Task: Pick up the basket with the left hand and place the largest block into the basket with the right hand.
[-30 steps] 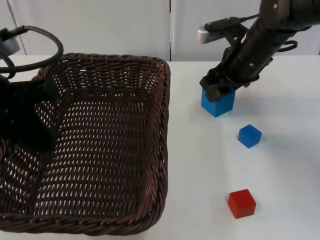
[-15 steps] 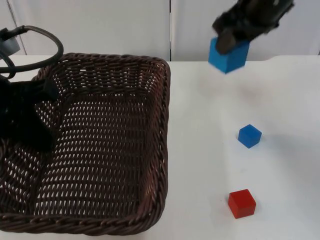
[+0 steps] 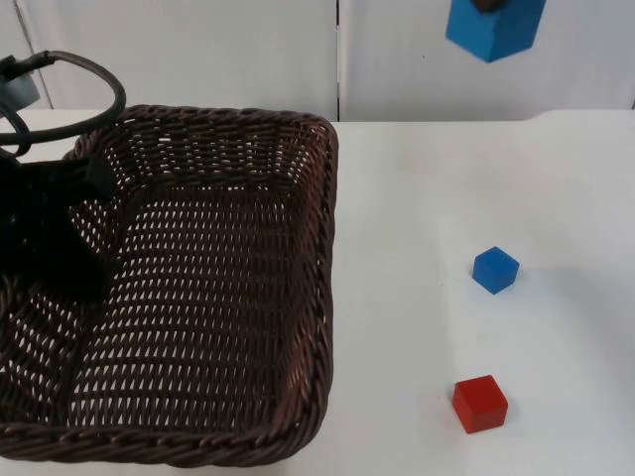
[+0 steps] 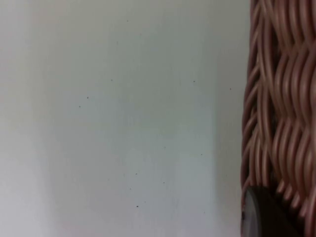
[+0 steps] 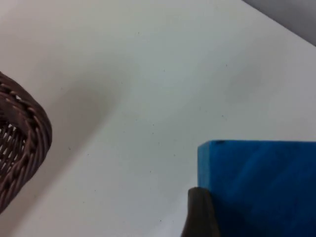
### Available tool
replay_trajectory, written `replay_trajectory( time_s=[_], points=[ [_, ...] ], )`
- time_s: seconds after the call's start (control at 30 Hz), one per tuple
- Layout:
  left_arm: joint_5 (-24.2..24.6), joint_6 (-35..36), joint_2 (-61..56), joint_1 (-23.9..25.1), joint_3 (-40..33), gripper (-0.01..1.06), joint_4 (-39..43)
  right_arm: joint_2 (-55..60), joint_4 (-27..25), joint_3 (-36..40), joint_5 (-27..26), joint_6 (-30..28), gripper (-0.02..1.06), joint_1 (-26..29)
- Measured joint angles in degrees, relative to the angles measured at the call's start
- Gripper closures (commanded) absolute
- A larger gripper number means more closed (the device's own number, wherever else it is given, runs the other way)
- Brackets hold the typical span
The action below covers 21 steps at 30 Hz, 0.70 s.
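Note:
The dark brown wicker basket (image 3: 189, 297) takes up the left half of the top view. My left gripper (image 3: 60, 223) is at its left rim, shut on the weave; the rim (image 4: 281, 108) runs right beside a black fingertip (image 4: 261, 215) in the left wrist view. The largest block, a big blue cube (image 3: 494, 28), hangs high above the table's far right part, in front of the wall. My right gripper (image 3: 486, 4) is shut on its top, mostly cut off by the picture's edge. In the right wrist view the blue cube (image 5: 261, 187) sits against a black fingertip (image 5: 200, 215), with the basket's corner (image 5: 22, 143) off to the side.
A small blue cube (image 3: 495, 270) and a red cube (image 3: 480, 404) lie on the white table (image 3: 417, 218) to the right of the basket. The grey partition wall (image 3: 228, 50) closes the far edge.
My right gripper has lifted the big blue cube off the table and carried it steadily upward. The basket, the left arm and the two small cubes have not moved.

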<state>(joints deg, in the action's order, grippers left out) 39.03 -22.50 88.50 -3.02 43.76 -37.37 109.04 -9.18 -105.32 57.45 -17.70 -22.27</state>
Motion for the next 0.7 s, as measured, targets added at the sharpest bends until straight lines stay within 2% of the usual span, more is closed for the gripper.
replay_trajectory(
  time_s=[0.57,0.7],
  points=[
    [-0.91,0.0,0.0,0.0,0.0,1.05,0.0,-1.21,0.0,0.0,2.65,0.13,1.05,0.0],
    [-1.04,0.0,0.0,0.0,0.0,1.05,0.0,-1.21,0.0,0.0,2.73,0.13,1.05,-2.02]
  ],
)
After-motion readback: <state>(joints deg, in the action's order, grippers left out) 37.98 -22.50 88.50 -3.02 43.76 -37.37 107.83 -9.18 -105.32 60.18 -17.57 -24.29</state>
